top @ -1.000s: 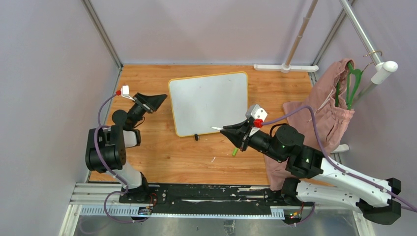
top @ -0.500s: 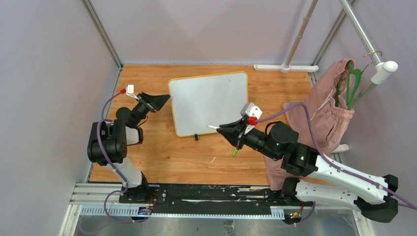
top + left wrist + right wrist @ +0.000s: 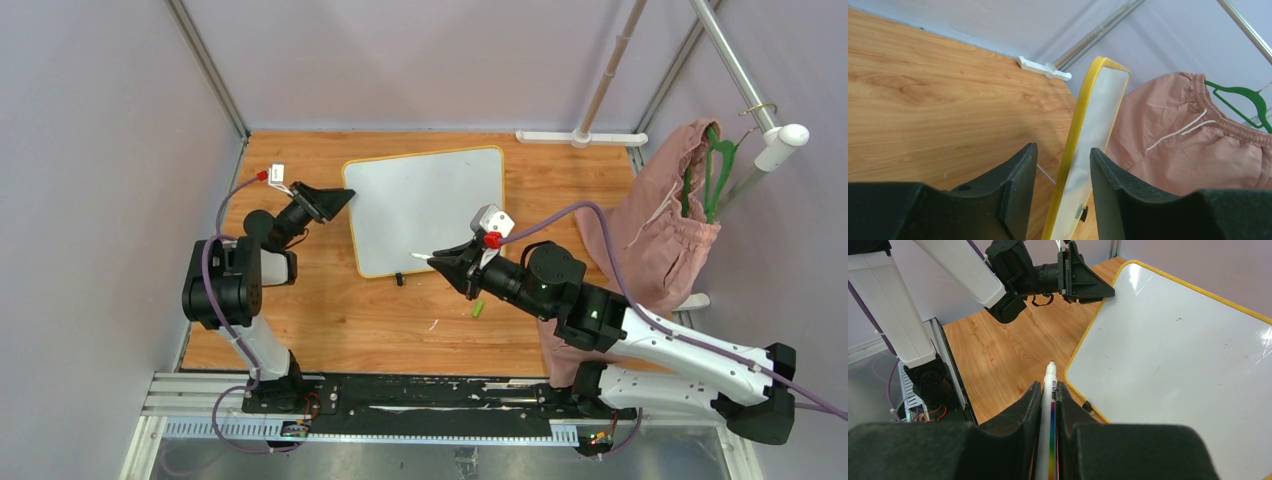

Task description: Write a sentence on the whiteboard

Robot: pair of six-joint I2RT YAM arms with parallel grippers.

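The whiteboard [image 3: 425, 205] stands propped up on the wooden table [image 3: 330, 310], with its long axis going from left to right and a little turned. No sentence is on it yet; the white face shows only a few small specks.

The left gripper [image 3: 345, 196] is at the left short edge of the board. In the left wrist view its two fingers [image 3: 1020, 180] stand on either side of the yellow rim, half apart, and a gap shows on the outer side, so they do not yet clamp the board. Whether the inner finger already touches the white face cannot be told from this angle.

The right gripper [image 3: 440, 265] is closed on a marker [image 3: 1050, 372], which lies along the fingers and points forward. Its tip is at the near long edge, close to the near-left corner, so the writing surface opens ahead and to the right of it (a small green piece [image 3: 478, 309], perhaps the cap, lies on the wood behind). How far the tip is from the surface is not clear.

The right arm is the nearer one to the writing area. Its next move probably is further to the left, in towards the face of the board, while the left arm holds the edge steady.
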